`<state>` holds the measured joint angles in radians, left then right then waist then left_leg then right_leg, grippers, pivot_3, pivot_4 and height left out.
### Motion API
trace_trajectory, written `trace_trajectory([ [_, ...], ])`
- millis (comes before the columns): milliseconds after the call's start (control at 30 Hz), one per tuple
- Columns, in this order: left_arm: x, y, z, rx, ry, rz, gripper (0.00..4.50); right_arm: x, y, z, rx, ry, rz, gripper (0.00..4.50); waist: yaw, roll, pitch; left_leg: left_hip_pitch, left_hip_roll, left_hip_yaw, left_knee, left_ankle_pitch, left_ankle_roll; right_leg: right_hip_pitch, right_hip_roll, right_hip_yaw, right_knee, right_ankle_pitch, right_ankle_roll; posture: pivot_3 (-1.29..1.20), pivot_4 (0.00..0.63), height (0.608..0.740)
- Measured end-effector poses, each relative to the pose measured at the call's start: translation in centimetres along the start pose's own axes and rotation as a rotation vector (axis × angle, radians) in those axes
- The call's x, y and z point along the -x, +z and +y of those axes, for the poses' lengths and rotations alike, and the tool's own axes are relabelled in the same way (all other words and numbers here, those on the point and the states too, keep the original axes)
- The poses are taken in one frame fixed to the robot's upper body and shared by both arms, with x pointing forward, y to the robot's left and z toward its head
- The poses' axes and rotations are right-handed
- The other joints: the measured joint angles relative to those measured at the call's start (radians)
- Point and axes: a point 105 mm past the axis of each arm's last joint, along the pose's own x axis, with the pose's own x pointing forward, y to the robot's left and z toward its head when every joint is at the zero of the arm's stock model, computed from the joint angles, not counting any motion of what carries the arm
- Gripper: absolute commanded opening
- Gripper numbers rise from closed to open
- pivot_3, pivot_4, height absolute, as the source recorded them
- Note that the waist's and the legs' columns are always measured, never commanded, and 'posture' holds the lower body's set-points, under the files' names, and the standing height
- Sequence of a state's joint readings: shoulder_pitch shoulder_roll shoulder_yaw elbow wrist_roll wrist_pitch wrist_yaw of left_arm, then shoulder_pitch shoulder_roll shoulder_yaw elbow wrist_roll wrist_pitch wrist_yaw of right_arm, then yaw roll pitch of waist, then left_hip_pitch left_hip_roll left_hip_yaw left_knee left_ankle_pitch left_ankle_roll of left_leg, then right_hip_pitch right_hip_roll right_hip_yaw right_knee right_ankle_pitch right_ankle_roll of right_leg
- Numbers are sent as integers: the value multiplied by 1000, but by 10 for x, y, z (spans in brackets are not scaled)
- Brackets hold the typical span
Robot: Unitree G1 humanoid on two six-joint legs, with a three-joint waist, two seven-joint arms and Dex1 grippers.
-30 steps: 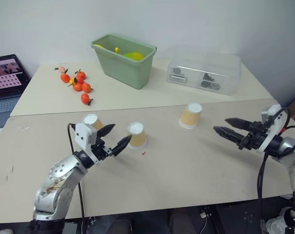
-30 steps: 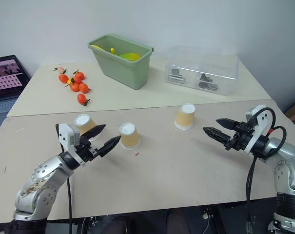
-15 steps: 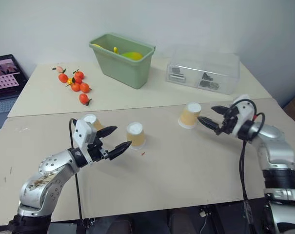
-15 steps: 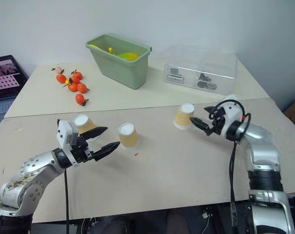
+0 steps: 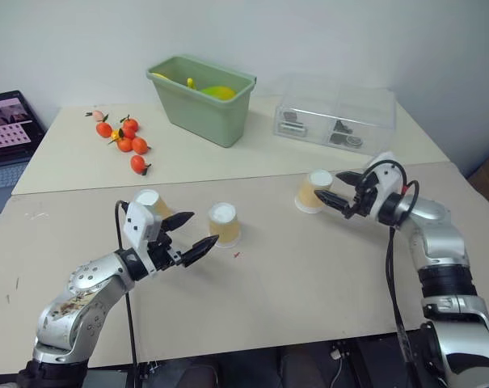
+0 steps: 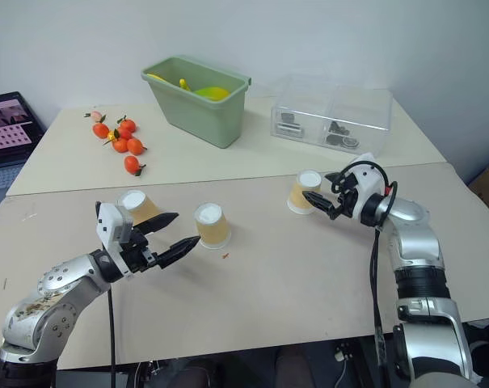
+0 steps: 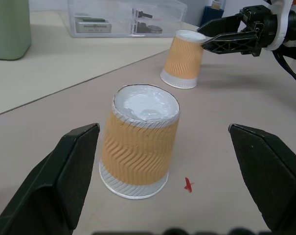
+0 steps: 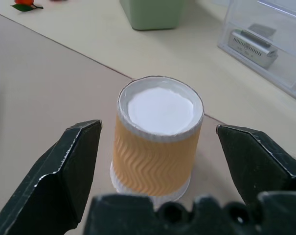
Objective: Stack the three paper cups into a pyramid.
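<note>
Three paper cups stand upside down on the near table: a left cup (image 5: 149, 200), a middle cup (image 5: 225, 224) and a right cup (image 5: 314, 191), all apart from each other. My left gripper (image 5: 197, 229) is open and level, its tips just short of the middle cup (image 7: 140, 142), with the left cup behind its upper finger. My right gripper (image 5: 331, 186) is open beside the right cup (image 8: 159, 142), one finger (image 8: 69, 166) on each side of it and a gap to the cup on both. No cup is held.
On the far table are a green bin (image 5: 204, 97) with yellow items, a clear plastic box (image 5: 337, 117) and several small orange fruits (image 5: 124, 139). A laptop (image 5: 10, 129) sits at the far left. A seam runs between the two tables.
My right gripper has swung in from the right edge of the table to the right cup and now straddles it. The left gripper has shifted slightly, and all cups have stayed put.
</note>
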<state>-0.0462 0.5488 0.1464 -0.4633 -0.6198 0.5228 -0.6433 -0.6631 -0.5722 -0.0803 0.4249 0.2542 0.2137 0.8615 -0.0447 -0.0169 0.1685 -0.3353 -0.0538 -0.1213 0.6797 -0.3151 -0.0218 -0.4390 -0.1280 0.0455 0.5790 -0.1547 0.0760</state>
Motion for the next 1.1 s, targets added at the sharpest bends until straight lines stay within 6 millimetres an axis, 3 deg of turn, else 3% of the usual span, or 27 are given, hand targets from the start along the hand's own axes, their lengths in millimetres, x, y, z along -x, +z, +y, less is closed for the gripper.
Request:
trace_trajectory([
  [200,7,-2,5,12,51,-2,4500,-14,-8,3,-17,25,19,4430,1,0,0,0,0,0,0,0,0,0,0,0,0,0,0,0,150,738],
  [300,9,-4,5,8,65,-5,4500,-19,-7,3,-25,37,15,3758,1,0,0,0,0,0,0,0,0,0,0,0,0,0,0,0,150,738],
  [400,10,-6,7,0,94,-4,4500,-23,-5,3,-32,60,3,2800,1,0,0,0,0,0,0,0,0,0,0,0,0,0,0,0,150,738],
  [567,14,-10,13,11,156,-38,4500,-24,9,8,-93,123,-46,2758,0,0,0,-1,0,0,0,0,0,-1,0,0,0,0,0,0,150,738],
  [633,19,-14,22,28,216,-56,4500,-20,27,24,-111,233,-102,2758,1,0,0,-1,0,0,0,0,0,-1,0,0,0,0,0,0,150,738],
  [800,26,-21,31,27,267,-48,4500,-1,46,65,-139,490,-131,2758,6,1,0,-1,0,0,1,0,0,0,0,0,0,0,0,0,150,738],
  [933,25,-19,32,29,273,-64,4500,-3,46,84,-119,575,-103,2758,5,1,0,0,0,0,1,0,0,0,0,0,1,0,0,0,150,738],
  [1100,25,-20,32,32,278,-68,4500,-15,21,101,21,615,-3,2758,3,0,0,0,0,0,1,0,0,-1,0,0,0,0,0,0,150,738],
])
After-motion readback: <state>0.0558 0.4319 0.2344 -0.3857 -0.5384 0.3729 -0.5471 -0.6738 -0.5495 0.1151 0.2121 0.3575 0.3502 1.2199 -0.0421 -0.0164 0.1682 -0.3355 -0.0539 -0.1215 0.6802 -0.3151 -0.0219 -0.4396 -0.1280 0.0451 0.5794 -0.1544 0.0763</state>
